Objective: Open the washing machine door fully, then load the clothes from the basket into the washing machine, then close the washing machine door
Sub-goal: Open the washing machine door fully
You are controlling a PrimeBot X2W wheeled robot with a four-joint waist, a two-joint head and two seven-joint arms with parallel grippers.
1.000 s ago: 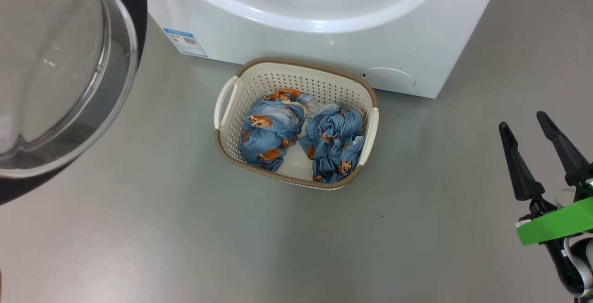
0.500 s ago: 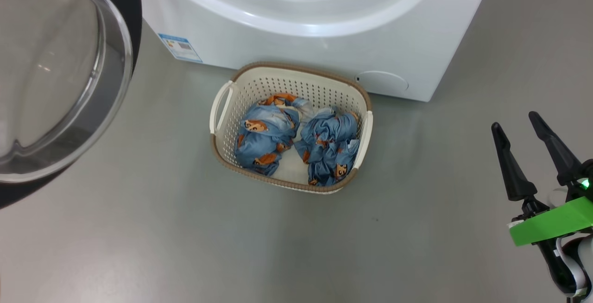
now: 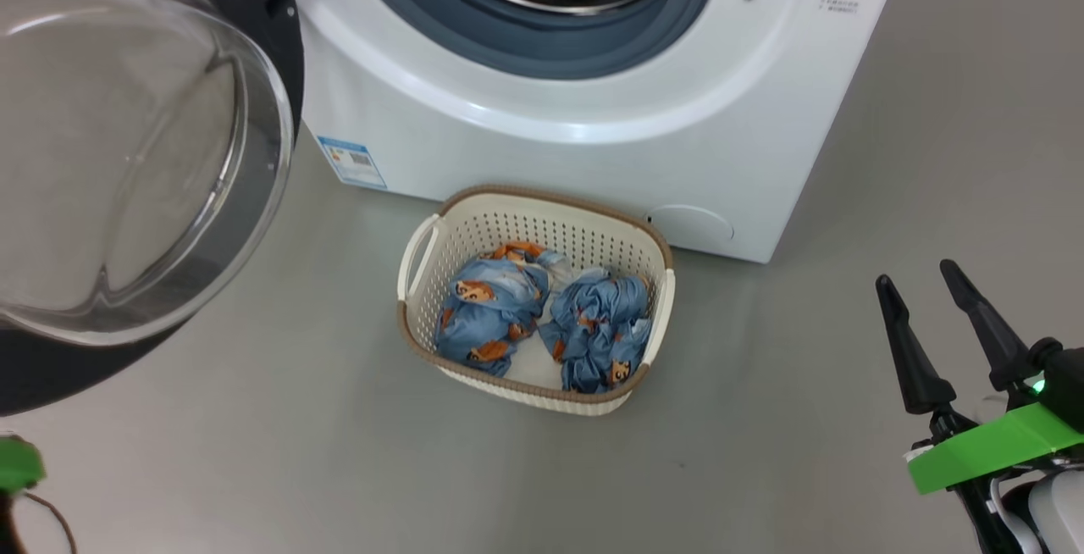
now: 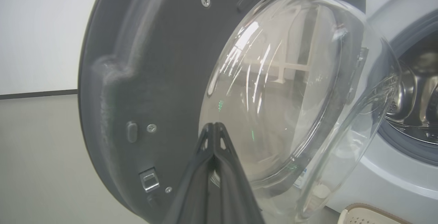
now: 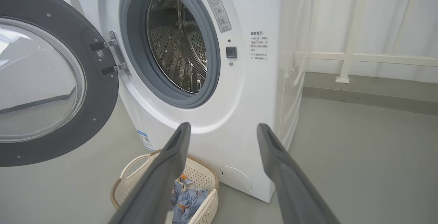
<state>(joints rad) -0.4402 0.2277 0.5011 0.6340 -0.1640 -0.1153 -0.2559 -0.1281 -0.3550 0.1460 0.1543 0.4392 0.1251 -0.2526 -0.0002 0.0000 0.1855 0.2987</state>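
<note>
Two hands, two states. Right hand was spread and empty, hovering over the floor to the right of the basket. Left hand was pressed together, tips at the inner face of the washing machine door; contact unclear. Basket sat on the floor just in front of the washing machine, both clothes bundles inside, side by side. Door looked swung wide, drum exposed. My read: push on the black rim, not the glass. Then lower the right hand onto the right bundle and pinch deep into the fabric.
</note>
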